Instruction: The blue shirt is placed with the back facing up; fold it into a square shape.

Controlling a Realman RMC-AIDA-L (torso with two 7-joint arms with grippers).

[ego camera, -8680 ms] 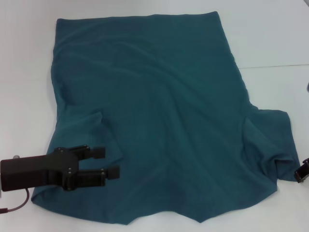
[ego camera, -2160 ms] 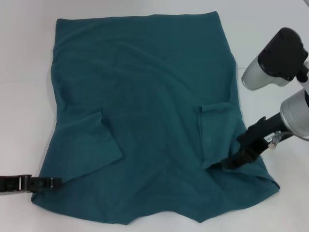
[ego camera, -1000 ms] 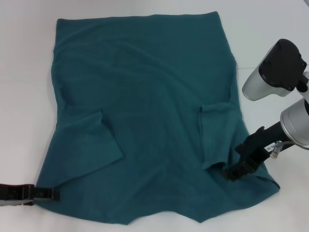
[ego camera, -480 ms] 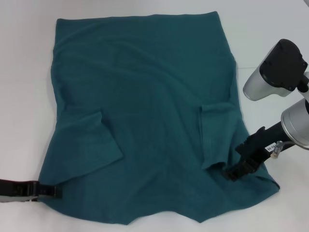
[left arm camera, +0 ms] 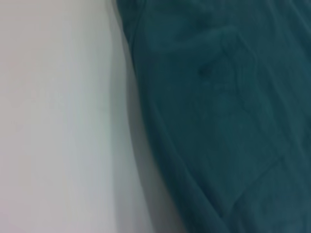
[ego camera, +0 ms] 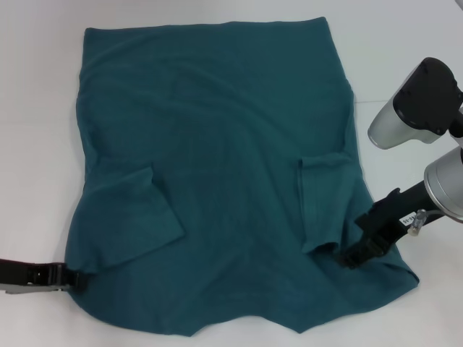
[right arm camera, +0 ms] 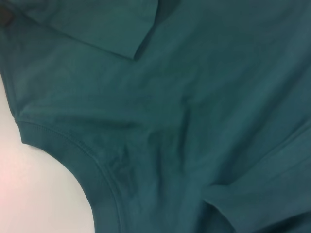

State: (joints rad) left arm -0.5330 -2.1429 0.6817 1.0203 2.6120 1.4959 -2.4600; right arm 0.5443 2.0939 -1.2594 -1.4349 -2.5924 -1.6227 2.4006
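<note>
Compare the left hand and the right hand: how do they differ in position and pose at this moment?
The left hand lies low and flat at the near left edge of the blue shirt, reaching in from the side. The right hand comes down at a slant onto the shirt's near right part, beside the folded-in right sleeve. Only the end of the left arm shows; the right arm's silver joints are in view. Both hands are black and meet the shirt.

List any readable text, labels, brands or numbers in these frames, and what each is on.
No text can be read in any view.
Right gripper: a small white label on its wrist carries dark marks, too small to read.
Blue shirt: plain, no print or tag showing.
Left gripper, at the shirt's near left edge: no markings visible.
</note>
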